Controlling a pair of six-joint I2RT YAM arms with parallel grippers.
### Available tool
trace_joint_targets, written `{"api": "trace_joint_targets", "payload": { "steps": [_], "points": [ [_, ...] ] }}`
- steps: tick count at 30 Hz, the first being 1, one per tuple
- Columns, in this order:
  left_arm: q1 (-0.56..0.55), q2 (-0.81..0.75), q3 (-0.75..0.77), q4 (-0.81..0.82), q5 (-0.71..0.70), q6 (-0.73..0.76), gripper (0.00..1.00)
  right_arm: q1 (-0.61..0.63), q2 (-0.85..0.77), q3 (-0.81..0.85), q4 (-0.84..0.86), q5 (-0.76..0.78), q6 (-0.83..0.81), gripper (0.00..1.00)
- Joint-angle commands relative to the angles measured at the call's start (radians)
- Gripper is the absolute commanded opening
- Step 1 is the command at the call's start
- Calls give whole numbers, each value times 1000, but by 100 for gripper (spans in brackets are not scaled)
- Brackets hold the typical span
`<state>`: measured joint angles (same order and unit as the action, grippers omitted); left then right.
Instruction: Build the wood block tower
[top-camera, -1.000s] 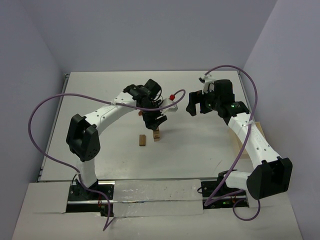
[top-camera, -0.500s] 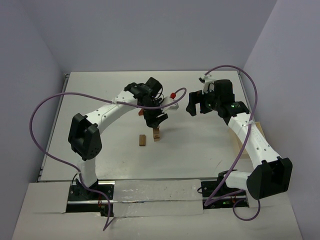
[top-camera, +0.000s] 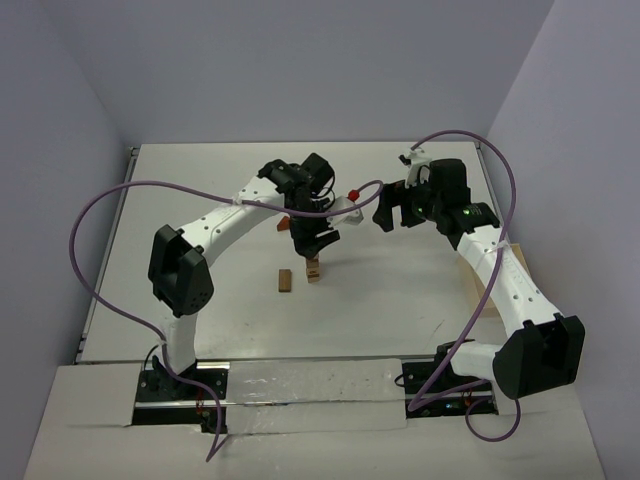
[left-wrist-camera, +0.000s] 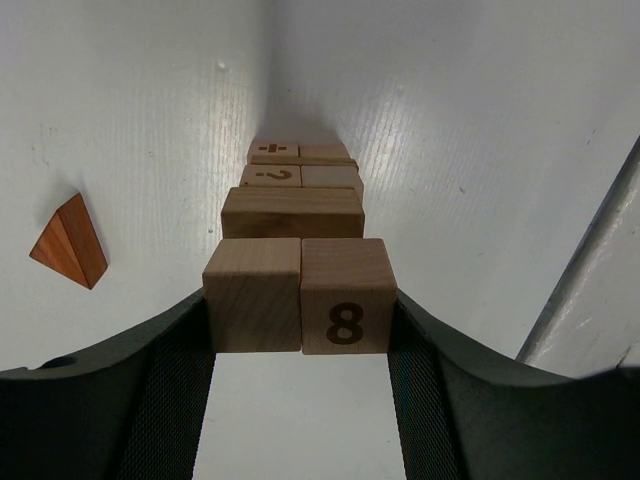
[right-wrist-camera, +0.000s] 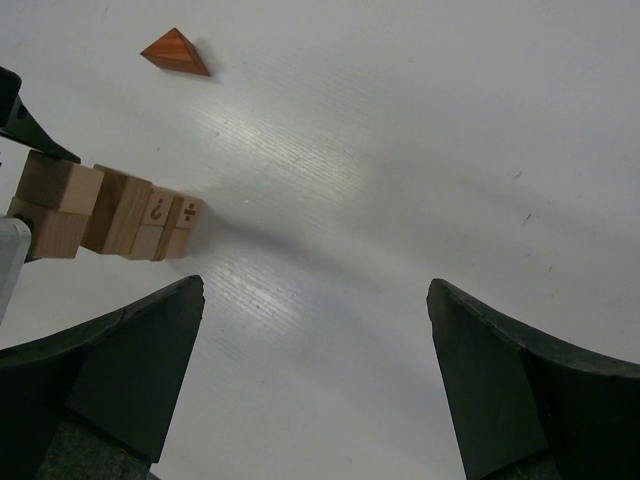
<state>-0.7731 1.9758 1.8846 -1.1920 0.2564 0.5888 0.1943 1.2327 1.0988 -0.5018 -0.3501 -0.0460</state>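
1. The left gripper (top-camera: 317, 245) is clamped from above on the top pair of cubes (left-wrist-camera: 300, 295). Its dark fingers (left-wrist-camera: 190, 350) press against both outer sides.
2. The right gripper (right-wrist-camera: 312, 290) hangs spread wide and empty above the table (top-camera: 400, 290), to the right of the stack.
3. The wood block tower (top-camera: 314, 268) stands upright near the table's middle. The overhead view shows only a thin tan column.
4. The left wrist view looks straight down the layers. A long brick (left-wrist-camera: 291, 212) lies under the top pair, with two more pairs of cubes below it.
5. The blocks are pale, smooth wood with faint grain and square edges. The table is white, with fine ridges.
6. One top cube reads "8" (left-wrist-camera: 347, 325). Lower cubes show "?" (left-wrist-camera: 270, 176) and "÷" (left-wrist-camera: 272, 150), and the right wrist view shows both from the side.
7. A reddish-brown wedge (left-wrist-camera: 70, 240) lies on the table near the tower, apart from it.
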Motion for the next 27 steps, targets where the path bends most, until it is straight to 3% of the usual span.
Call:
{"api": "trace_joint_targets", "payload": {
  "steps": [1,27],
  "points": [
    [-8,11,59,-54,-17,3,15,-12,-22,35,8,-10,-6,100],
    [-15,40,70,-26,-40,-20,22,-15,-21,30,9,-26,-2,100]
  ]
}}
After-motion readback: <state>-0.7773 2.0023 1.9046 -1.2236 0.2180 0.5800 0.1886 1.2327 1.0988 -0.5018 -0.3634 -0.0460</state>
